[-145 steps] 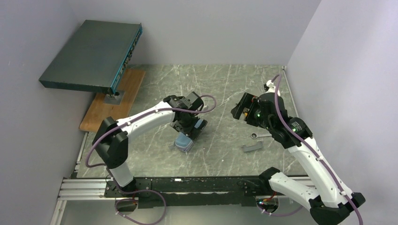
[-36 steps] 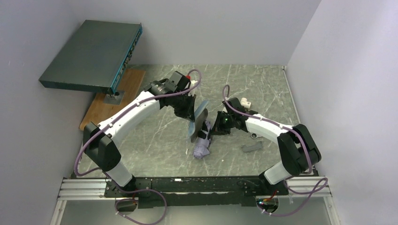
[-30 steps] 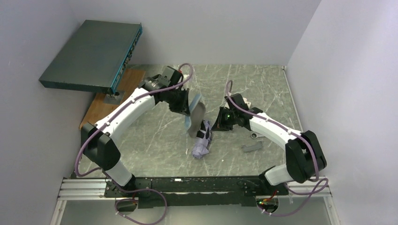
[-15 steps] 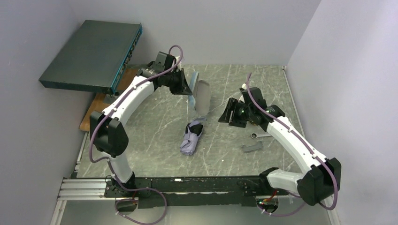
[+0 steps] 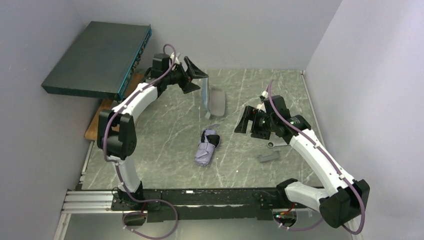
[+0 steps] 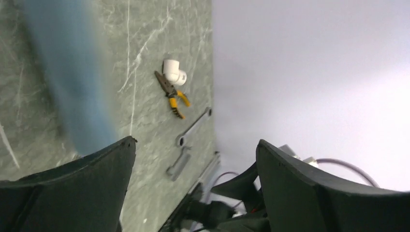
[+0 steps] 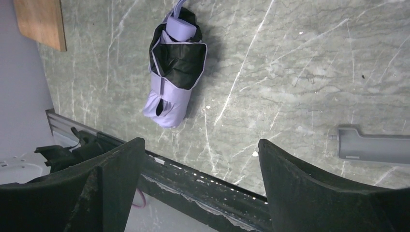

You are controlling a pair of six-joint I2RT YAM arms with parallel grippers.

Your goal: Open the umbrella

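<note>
The umbrella (image 5: pixel 205 149) lies folded on the marble table (image 5: pixel 165 140), a pale lavender bundle with black lining showing at its far end. It also shows in the right wrist view (image 7: pixel 170 99). A slate-blue pouch (image 5: pixel 215 100) is just right of my left gripper (image 5: pixel 195 78) and apart from it; it is a blue blur in the left wrist view (image 6: pixel 72 87). My left gripper (image 6: pixel 196 142) is open and empty, raised at the back left. My right gripper (image 5: pixel 243 121) is open and empty, right of the umbrella.
A large dark teal box (image 5: pixel 97 55) stands on a post over a wooden board (image 5: pixel 115 115) at the back left. Yellow-handled pliers (image 6: pixel 172 94), a white pipe elbow (image 6: pixel 173 71), a wrench (image 6: pixel 193 126) and a grey bar (image 5: pixel 268 156) lie at the right.
My left gripper pulled the blue pouch off the umbrella, swung to the back left and opened. My right gripper let go of the umbrella and drew back right. The umbrella now lies on the table.
</note>
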